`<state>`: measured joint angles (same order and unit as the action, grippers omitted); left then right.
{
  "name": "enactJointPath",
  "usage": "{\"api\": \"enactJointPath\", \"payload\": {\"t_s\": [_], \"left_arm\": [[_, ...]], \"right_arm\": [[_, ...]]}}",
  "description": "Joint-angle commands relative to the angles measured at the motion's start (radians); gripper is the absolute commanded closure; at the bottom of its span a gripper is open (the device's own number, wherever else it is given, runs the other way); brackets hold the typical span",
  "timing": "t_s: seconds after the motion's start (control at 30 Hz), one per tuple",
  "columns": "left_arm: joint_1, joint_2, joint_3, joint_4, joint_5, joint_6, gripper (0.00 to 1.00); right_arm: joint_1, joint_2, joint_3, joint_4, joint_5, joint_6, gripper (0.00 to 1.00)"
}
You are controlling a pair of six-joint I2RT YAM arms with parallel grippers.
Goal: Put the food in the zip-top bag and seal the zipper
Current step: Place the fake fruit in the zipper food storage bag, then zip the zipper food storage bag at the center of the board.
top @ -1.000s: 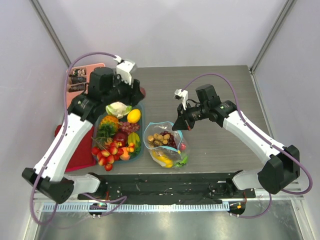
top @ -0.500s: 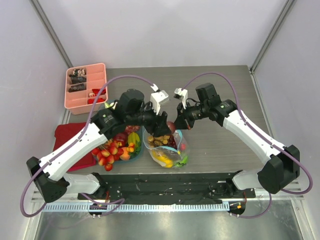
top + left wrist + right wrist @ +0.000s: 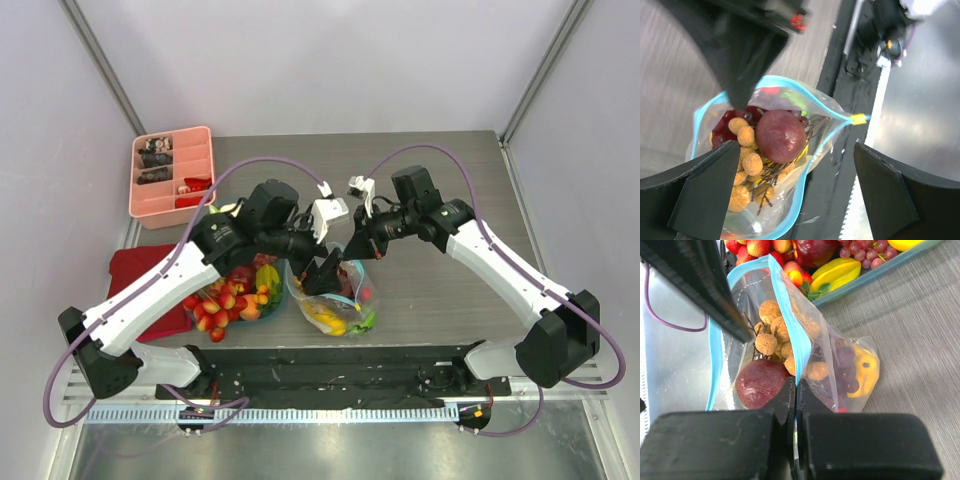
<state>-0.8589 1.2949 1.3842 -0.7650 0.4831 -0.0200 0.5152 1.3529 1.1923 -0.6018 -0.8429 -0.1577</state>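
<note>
Top external: zip-top bag [image 3: 340, 305] lies at the near edge, about mid-bench, mouth toward the far edge. Left gripper [image 3: 322, 272] hangs right over the mouth. Right gripper [image 3: 358, 250] holds the rim on the right side. More food [image 3: 228, 295] waits just left of the bag.

Left wrist: fingers spread wide, nothing between them. Dark red fruit [image 3: 781, 136] sits in the mouth on top of brown nuts [image 3: 746, 135], apart from both fingers.

Right wrist: fingers pressed together, clamped on the zipper [image 3: 787, 315], keeping the mouth open. Teal tray [image 3: 875, 274] sits just beyond the bag.

Step, my read: drop is done, retreat comes next. Lift left straight up, clear of the rim, and keep the right clamp fixed. Fruit rides high and could block sealing.

Versus 1 s ago: left arm was over the tray toward the left edge. At 0.5 s ago it was arriving with the fruit. Now the fruit is in the bag. Right arm unchanged.
</note>
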Motion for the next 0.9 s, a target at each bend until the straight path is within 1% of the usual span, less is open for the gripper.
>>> {"api": "enactJointPath", "payload": {"t_s": [0.0, 0.03, 0.07, 0.13, 0.17, 0.27, 0.33, 0.4, 0.43, 0.47, 0.53, 0.6, 0.63, 0.67, 0.7, 0.73, 0.77, 0.8, 0.87], "left_arm": [[-0.005, -0.036, 0.041, -0.088, 0.143, 0.294, 0.0], [-0.017, -0.034, 0.042, -0.1, 0.14, 0.389, 0.02], [-0.026, -0.029, 0.042, -0.117, 0.135, 0.438, 0.05], [-0.057, -0.013, 0.038, -0.16, 0.117, 0.509, 0.09], [-0.066, -0.008, 0.035, -0.163, 0.092, 0.547, 0.14], [-0.092, -0.003, 0.0, -0.117, 0.052, 0.555, 0.26], [-0.106, -0.009, -0.046, -0.067, 0.051, 0.566, 0.3], [-0.144, -0.019, -0.077, -0.048, 0.034, 0.581, 0.38], [-0.156, -0.017, -0.082, -0.043, 0.028, 0.583, 0.43], [-0.17, -0.02, -0.086, -0.031, 0.02, 0.581, 0.51], [-0.196, -0.014, -0.096, -0.023, 0.019, 0.566, 0.57], [-0.224, -0.002, -0.097, -0.013, -0.009, 0.552, 0.6], [-0.229, 0.003, -0.093, -0.007, -0.021, 0.545, 0.76], [-0.23, 0.007, -0.09, 0.012, -0.032, 0.533, 0.87], [-0.23, 0.017, -0.082, 0.018, -0.061, 0.496, 0.98], [-0.23, 0.02, -0.064, 0.023, -0.07, 0.479, 1.0], [-0.229, 0.026, -0.056, 0.024, -0.078, 0.457, 1.0], [-0.229, 0.023, -0.053, 0.039, -0.083, 0.436, 1.0], [-0.226, 0.017, -0.054, 0.065, -0.08, 0.378, 1.0]], "right_arm": [[0.005, -0.011, 0.052, 0.062, -0.042, 0.007, 0.99], [0.003, -0.009, 0.056, 0.062, -0.044, 0.007, 0.99], [0.003, -0.006, 0.064, 0.065, -0.045, 0.007, 0.99], [0.008, 0.008, 0.073, 0.074, -0.056, 0.015, 0.99], [0.012, 0.015, 0.084, 0.079, -0.058, 0.015, 0.99], [0.02, 0.046, 0.101, 0.085, -0.062, 0.012, 0.99], [0.032, 0.063, 0.105, 0.094, -0.064, 0.017, 0.99], [0.042, 0.071, 0.105, 0.111, -0.064, 0.026, 0.99], [0.046, 0.072, 0.104, 0.117, -0.064, 0.035, 0.99], [0.049, 0.078, 0.101, 0.123, -0.065, 0.038, 0.99], [0.051, 0.08, 0.099, 0.137, -0.067, 0.044, 0.99], [0.054, 0.078, 0.105, 0.151, -0.068, 0.061, 0.99], [0.054, 0.078, 0.108, 0.154, -0.07, 0.064, 0.99], [0.054, 0.075, 0.113, 0.151, -0.064, 0.072, 0.98], [0.054, 0.068, 0.116, 0.146, -0.049, 0.079, 0.8], [0.051, 0.061, 0.116, 0.14, -0.032, 0.089, 0.64], [0.043, 0.052, 0.119, 0.108, 0.0, 0.086, 0.51], [0.033, 0.028, 0.121, 0.088, 0.017, 0.075, 0.27], [0.007, -0.013, 0.106, 0.051, 0.071, 0.054, 0.17]]}}
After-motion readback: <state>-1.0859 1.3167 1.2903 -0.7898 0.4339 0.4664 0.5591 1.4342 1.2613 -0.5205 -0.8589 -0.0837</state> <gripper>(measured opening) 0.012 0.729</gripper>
